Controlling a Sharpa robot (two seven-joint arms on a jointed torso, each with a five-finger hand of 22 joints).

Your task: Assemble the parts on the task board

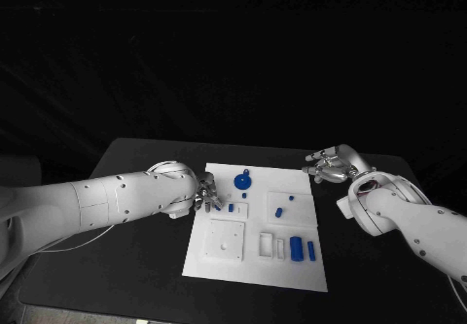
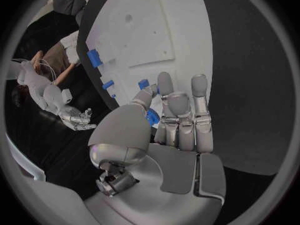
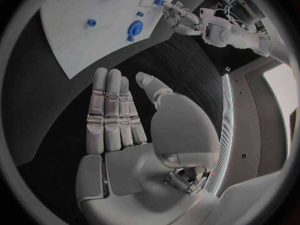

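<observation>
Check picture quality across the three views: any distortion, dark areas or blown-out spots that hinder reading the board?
Head view: the surroundings are black, but the task board is evenly lit and its blue parts read clearly. Left wrist view: fisheye bends the board's edges, and the left hand covers part of it. Right wrist view: same bending; the right hand is well lit, with a bright washed-out patch at the rim.

A robotics lab: black table (image 1: 136,270) with white task board (image 1: 219,266).
</observation>
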